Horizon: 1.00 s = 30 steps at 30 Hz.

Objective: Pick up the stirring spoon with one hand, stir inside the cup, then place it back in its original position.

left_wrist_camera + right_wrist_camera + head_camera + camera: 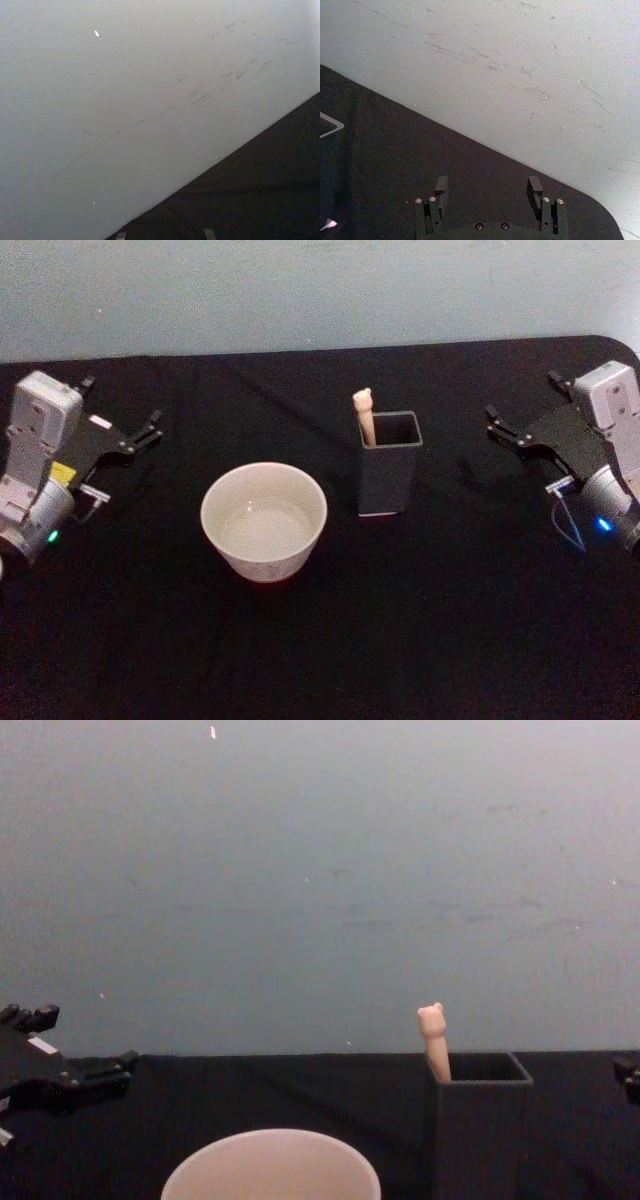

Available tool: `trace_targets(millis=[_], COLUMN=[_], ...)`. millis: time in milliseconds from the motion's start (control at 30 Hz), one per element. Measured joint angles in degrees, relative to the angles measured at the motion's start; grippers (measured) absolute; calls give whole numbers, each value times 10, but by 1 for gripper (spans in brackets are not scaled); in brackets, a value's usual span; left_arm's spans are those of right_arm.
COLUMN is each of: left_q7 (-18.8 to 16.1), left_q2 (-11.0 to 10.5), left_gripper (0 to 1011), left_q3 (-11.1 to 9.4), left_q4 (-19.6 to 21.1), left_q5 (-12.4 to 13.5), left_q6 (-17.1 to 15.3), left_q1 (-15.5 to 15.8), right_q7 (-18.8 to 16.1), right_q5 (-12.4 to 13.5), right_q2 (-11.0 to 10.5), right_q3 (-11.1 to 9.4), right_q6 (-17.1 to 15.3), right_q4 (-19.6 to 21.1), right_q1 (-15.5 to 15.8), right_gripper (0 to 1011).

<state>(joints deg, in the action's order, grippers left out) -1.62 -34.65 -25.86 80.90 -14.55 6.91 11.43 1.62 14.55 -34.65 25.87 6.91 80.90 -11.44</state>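
Where black cloth (pixel 460 640) (bearing cup (pixel 262 562)) ends, wall (pixel 300 290) rises.

Backs onto a plain pale grey-blue wall (pixel 300 290), matt and lit softly and evenly, marked here and there by faint dark scuffs (pixel 525 90), thin slanting scratches and a few tiny white flecks (pixel 96 33). Meets, along one straight line, a wide worktop (pixel 450 640) draped in dull black cloth, dark and almost without sheen. Runs from side to side across the head view and rounds off at the far right corner (pixel 590 215), against the pale of the wall.
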Motion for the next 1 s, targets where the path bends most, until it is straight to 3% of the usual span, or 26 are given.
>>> trace_targets(millis=[733,1000], left_q7=[0,0], left_q2=[0,0], left_gripper=[1001,1002], left_q3=[0,0], left_q4=[0,0], left_q5=[0,0], left_q6=[0,0], left_q1=[0,0], right_q7=[0,-22], right_q5=[0,14], right_q2=[0,4], right_q3=[0,-17], right_q6=[0,-1], right_q4=[0,15], right_q1=[0,12], right_gripper=[1002,1002])
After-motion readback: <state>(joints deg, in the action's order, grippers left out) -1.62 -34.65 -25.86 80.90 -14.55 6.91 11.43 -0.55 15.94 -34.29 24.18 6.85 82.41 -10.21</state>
